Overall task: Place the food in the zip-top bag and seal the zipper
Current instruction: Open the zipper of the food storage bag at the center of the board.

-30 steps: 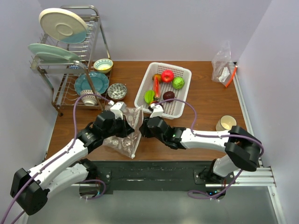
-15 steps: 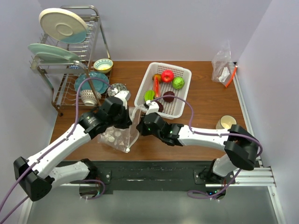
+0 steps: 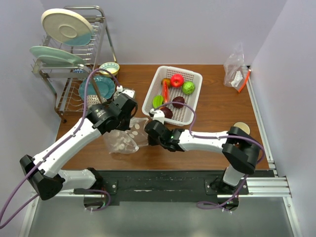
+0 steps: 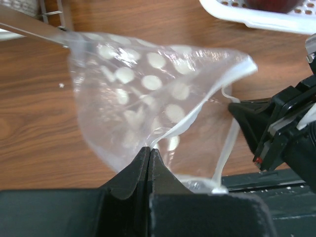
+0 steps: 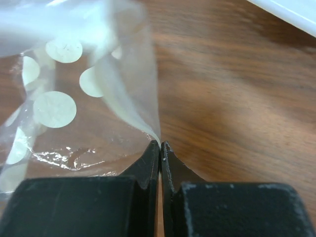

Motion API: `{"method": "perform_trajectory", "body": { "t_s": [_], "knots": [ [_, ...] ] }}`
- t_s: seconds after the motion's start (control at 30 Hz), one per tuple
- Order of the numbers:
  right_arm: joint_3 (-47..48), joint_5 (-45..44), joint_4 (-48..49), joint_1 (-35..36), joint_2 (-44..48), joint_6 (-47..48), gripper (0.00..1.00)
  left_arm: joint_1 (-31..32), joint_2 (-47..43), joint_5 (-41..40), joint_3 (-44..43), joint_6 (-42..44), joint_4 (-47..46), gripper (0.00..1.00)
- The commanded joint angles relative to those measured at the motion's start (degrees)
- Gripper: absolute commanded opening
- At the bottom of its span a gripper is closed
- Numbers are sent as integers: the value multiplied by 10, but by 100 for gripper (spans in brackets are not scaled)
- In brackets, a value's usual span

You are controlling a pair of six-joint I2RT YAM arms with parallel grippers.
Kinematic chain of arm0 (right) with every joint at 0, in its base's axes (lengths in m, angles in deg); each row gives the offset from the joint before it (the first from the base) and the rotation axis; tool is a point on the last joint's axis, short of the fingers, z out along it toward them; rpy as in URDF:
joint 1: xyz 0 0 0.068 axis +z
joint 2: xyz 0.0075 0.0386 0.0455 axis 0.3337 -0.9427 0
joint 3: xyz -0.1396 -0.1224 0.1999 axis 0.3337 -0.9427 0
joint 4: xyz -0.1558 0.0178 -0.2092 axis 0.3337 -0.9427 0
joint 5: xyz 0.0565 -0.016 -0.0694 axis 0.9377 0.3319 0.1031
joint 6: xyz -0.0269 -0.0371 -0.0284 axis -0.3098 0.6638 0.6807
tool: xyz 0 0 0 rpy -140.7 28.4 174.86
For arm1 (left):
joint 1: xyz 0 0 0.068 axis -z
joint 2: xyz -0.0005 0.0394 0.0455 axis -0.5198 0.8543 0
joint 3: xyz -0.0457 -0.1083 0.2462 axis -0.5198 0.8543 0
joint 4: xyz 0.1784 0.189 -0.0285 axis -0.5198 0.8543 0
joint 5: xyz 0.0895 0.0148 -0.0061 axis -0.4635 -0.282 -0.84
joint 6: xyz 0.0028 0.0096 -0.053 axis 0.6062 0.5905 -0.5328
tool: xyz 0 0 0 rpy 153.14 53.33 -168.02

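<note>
Gripping noted on both sides of the bag [image 3: 122, 140], at near-left of table [image 3: 217, 118]. Found left gripper [image 4: 149, 149] clenched on the zipper [image 4: 190, 123], fingertips pressed together over the pale strip at the bag's mouth. Found right gripper [image 5: 159, 144] likewise clenched, pinching a thin fold of clear film at the opposite side of the mouth. Observed the mouth pulled part open between the two grips, with the second run of the strip hanging loose toward the right gripper in the left wrist view. Recorded clear film with pale round spots, sagging leftward. Cannot tell whether the bag's underside touches the wood.

Located food [image 3: 157, 101] in white basket [image 3: 170, 68], just far-right of the bag and apart from it. Logged apple [image 3: 177, 80] and green ball [image 3: 188, 88] at the far end, carrot [image 3: 165, 91] along the left side, and dark purple pieces [image 3: 178, 101] toward the near end.

Noted also rack [image 3: 74, 64] with plates and bowls at far left, cup [image 3: 239, 129] near the right edge, and second bag [image 3: 236, 66] in the far-right corner.
</note>
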Motion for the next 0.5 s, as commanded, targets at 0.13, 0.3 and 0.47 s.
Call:
{"method": "perform_trajectory", "body": {
  "t_s": [0.13,0.3,0.47],
  "knots": [
    [-9,-24,-10,-12,21,24,0,3,36,-129,-79,10,105,0],
    [1,-57,-45,-11,38,38,0,2,37,-177,-95,16,120,0],
    [-26,16,27,-12,83,55,0,3,21,-97,-53,39,45,3]
  ]
}}
